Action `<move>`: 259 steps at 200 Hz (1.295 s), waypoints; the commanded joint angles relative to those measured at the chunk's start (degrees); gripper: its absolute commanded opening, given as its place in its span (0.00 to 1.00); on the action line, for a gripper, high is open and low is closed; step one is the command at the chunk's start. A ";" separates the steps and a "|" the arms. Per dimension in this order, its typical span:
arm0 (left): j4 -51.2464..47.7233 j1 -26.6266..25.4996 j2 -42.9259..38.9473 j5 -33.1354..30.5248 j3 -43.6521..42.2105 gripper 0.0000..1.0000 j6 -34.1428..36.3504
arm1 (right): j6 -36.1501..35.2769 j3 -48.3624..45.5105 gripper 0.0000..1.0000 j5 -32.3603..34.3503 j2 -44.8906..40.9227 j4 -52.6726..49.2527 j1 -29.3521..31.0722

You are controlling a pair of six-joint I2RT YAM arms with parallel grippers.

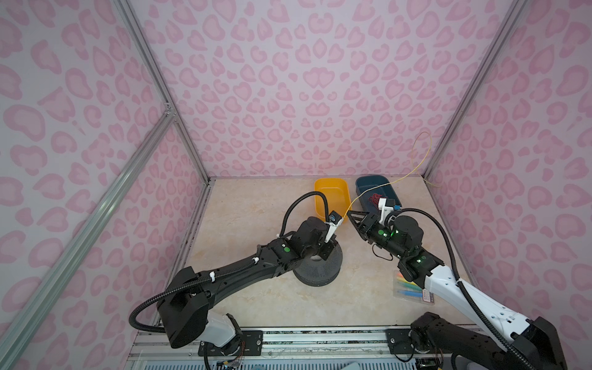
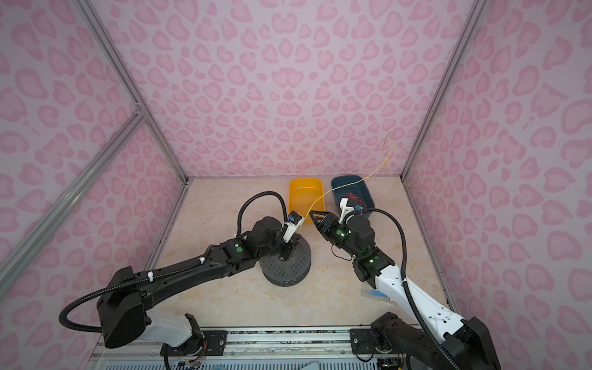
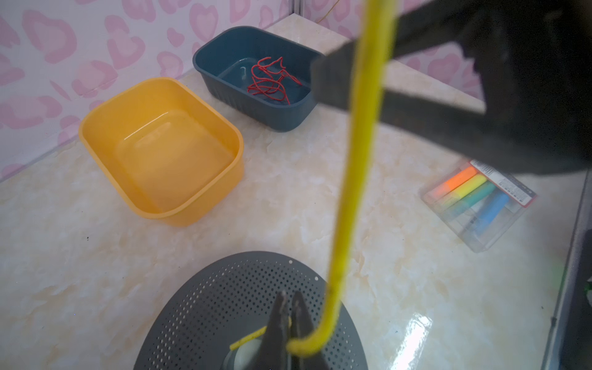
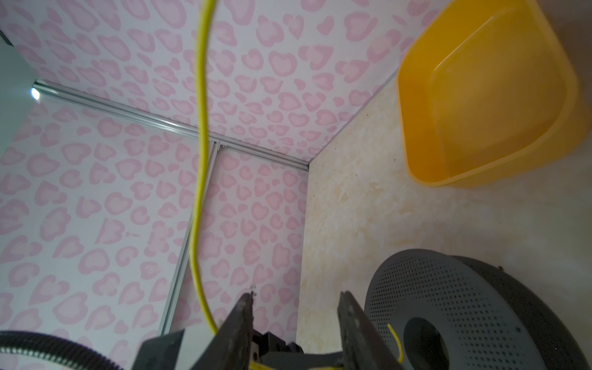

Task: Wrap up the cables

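Wire (image 3: 354, 173), yellow and very thin, is the thing to be wound, and the grey perforated spool (image 1: 317, 272) at the middle of the table (image 1: 272, 304) looks like the place for it. Left jaws are together, clamped on the wire close to its end, right above the spool's centre hole. The left wrist view shows a short stub out one side of them and the long run bending up from the other. In both top views the wire then climbs toward 1 o'clock, crosses over the blue bin (image 3: 256, 109) and stands in a tall loop against the back wall, with its far end dropping by the 1 o'clock corner. Right jaws are apart at 2 o'clock from the spool, holding nothing. The wire runs just beside one finger (image 4: 238, 323), and shows again between the two, low in the right wrist view.

Since it holds that arc in the air unaided, the wire is probably light and springy, not limp, and would likely uncoil off the spool if let go. It is far thinner than a finger, so it may slip. The best hold for the right jaws seems to be a little way up from the left grip, square across their flats, which keeps the free span short.
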 commanded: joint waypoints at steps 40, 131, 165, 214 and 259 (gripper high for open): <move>-5.46 0.62 2.08 6.05 4.29 0.04 0.64 | -6.02 -2.44 0.32 0.39 -3.62 -4.28 3.95; -6.20 3.15 2.08 12.66 5.52 0.03 -1.27 | -10.61 -1.71 0.22 3.28 -4.29 -5.93 6.27; -7.00 3.17 2.61 12.99 5.98 0.03 -1.14 | -12.60 0.81 0.26 0.69 -0.68 -5.01 6.26; -7.60 3.21 2.45 13.22 6.06 0.03 -0.84 | -12.96 1.71 0.24 -0.12 1.58 -5.05 6.59; -7.95 3.22 2.03 15.17 6.05 0.03 -0.18 | -13.69 1.13 0.24 2.73 2.20 -4.79 6.68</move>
